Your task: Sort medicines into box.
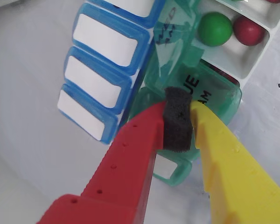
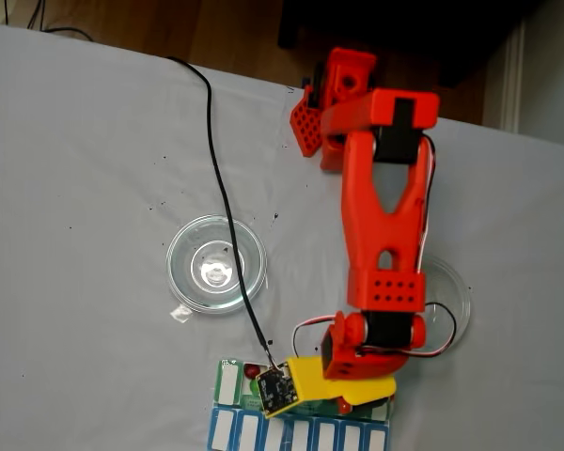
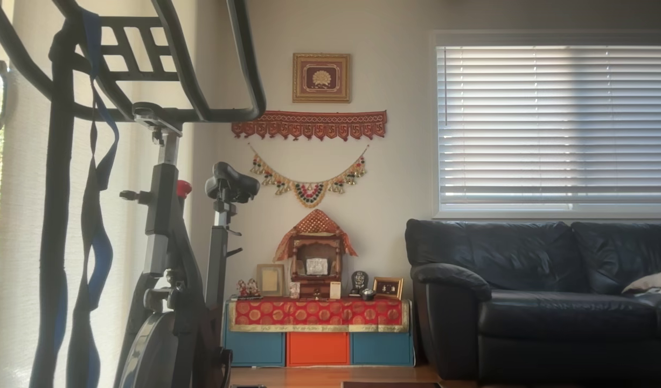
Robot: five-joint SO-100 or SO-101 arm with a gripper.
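Nearest the wrist camera, the gripper point(image 1: 179, 109) is reaching forward with its red finger point(image 1: 126, 158) on the left and its yellow finger point(image 1: 228, 158) on the right, the two sitting close together with a black foam pad point(image 1: 178, 120) filling the gap between them. Just under the tips, the box point(image 1: 214, 93) is lying with a green lid marked "TUE" touching the pad. Beyond that, an uncovered white compartment is holding a green ball point(image 1: 215, 29) and a dark red ball point(image 1: 248, 31) side by side. Left of the green row, the blue row point(image 1: 100, 70) is sitting shut. From the fixed view, the orange arm point(image 2: 385, 235) is stretching down over the box point(image 2: 227, 381), with a glass dish point(image 2: 216, 265) lying well apart on the grey table point(image 2: 85, 188).
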